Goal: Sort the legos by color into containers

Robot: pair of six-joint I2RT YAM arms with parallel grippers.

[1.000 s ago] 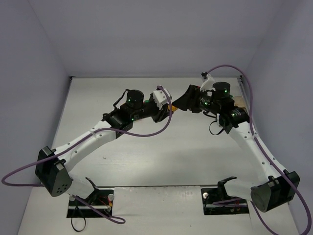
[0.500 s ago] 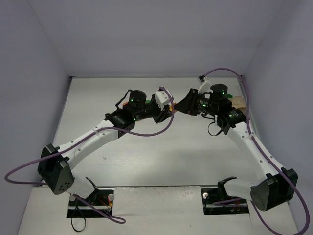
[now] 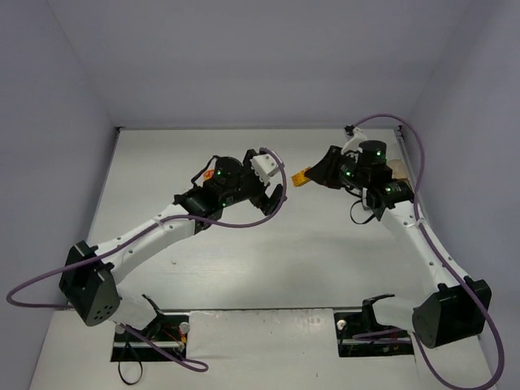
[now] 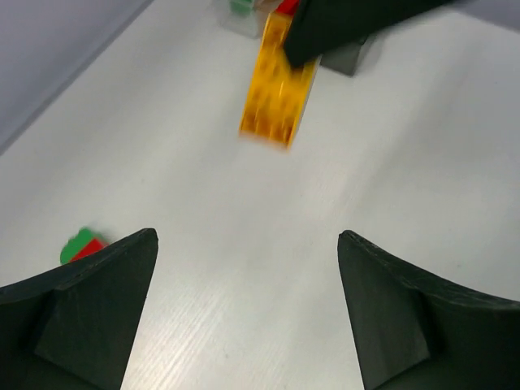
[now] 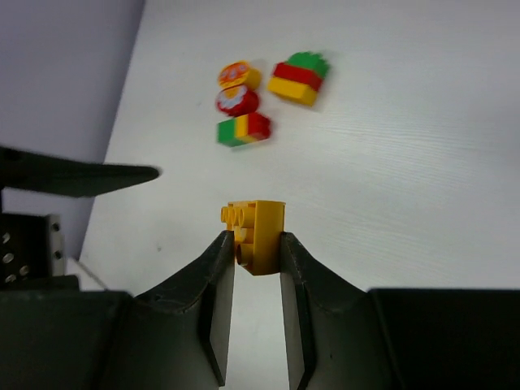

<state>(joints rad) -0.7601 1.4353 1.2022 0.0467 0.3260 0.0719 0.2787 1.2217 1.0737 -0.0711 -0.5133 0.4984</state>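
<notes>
Right gripper (image 5: 254, 244) clamps orange brick (image 5: 258, 221) — left gripper (image 4: 245, 244) agape

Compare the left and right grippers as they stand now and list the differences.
The left black two-finger gripper stands wide open; the right black two-finger gripper is shut. The left one holds nothing, with only bare white table showing between its fingers; the right one clamps an orange plastic brick. Shared: both have dark fingers and point mostly sideways over the table.
</notes>
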